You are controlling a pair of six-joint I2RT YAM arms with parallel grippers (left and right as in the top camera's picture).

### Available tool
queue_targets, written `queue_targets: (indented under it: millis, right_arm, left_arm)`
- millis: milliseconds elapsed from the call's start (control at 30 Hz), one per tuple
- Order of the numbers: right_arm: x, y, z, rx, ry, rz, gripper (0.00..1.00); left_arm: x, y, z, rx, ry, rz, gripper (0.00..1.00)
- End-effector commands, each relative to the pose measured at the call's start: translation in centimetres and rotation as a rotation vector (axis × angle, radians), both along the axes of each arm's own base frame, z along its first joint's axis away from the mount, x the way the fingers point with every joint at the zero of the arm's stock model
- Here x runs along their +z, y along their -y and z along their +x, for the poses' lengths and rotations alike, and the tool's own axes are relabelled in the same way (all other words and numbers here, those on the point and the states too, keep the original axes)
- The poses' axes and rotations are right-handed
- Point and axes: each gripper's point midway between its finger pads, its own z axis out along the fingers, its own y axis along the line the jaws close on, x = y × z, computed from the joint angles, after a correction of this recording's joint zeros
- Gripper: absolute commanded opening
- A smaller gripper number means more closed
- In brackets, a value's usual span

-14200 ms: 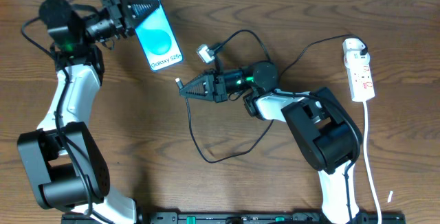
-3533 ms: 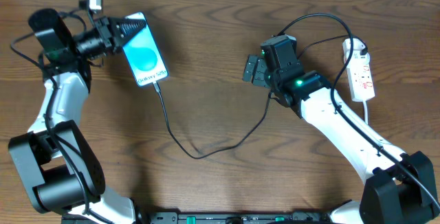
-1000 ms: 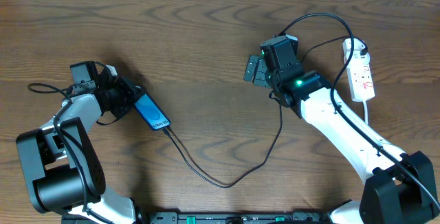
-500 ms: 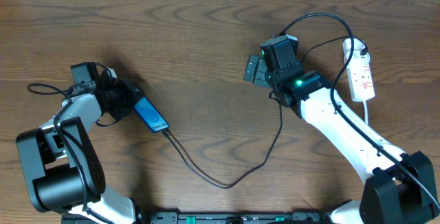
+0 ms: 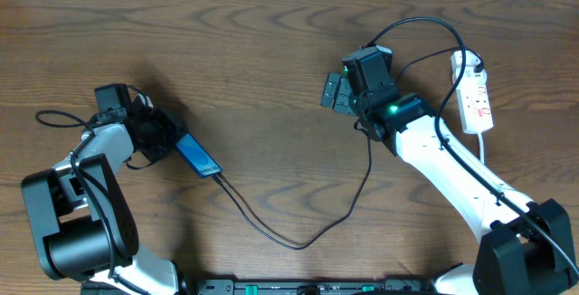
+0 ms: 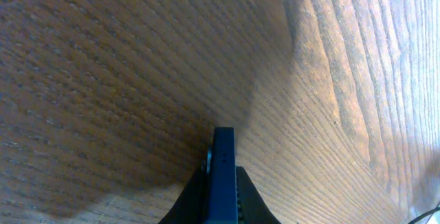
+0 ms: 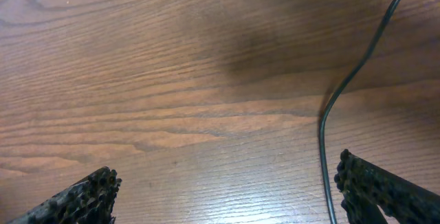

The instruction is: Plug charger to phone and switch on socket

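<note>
Brown wood table (image 5: 271,42), both arms over it. The socket (image 5: 474,96) lies at the far right, well apart from the phone. My left gripper (image 5: 170,141) pinches the phone (image 5: 199,157) edge-up, low over the wood at left. My right gripper (image 5: 333,90) is spread and empty. The charger (image 5: 298,241) loops from the phone's end under my right arm. I judge two risks: reaching for the switch snags the cable and pulls the plug, or the phone topples on release.

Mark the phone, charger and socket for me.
phone (image 5: 198,157), overhead view, on its blue screen.
charger (image 5: 301,245), overhead view, lowest sag of the black cable.
socket (image 5: 475,96), overhead view, middle of the white strip body.
</note>
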Motion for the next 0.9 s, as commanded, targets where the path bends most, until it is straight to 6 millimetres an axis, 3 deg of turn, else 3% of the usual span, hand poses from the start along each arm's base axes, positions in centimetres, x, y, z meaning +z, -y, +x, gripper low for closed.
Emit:
queue_targets:
  millis: [0,400,867]
  right_arm:
    - [0.68,0.36,0.23,-0.008,0.021,-0.011,0.99]
    - [0.68,0.36,0.23,-0.008,0.021,-0.012,0.99]
    - [0.67,0.35,0.22,-0.008,0.020,-0.011,0.99]
  left_arm:
    - [-1.06,-0.17,-0.80,-0.011,-0.031,0.027,0.07]
    - [-1.68,-0.68,-1.50,0.002,-0.064,0.061,0.09]
    - [-1.70,-0.66,-1.57,0.002,-0.067,0.060,0.34]
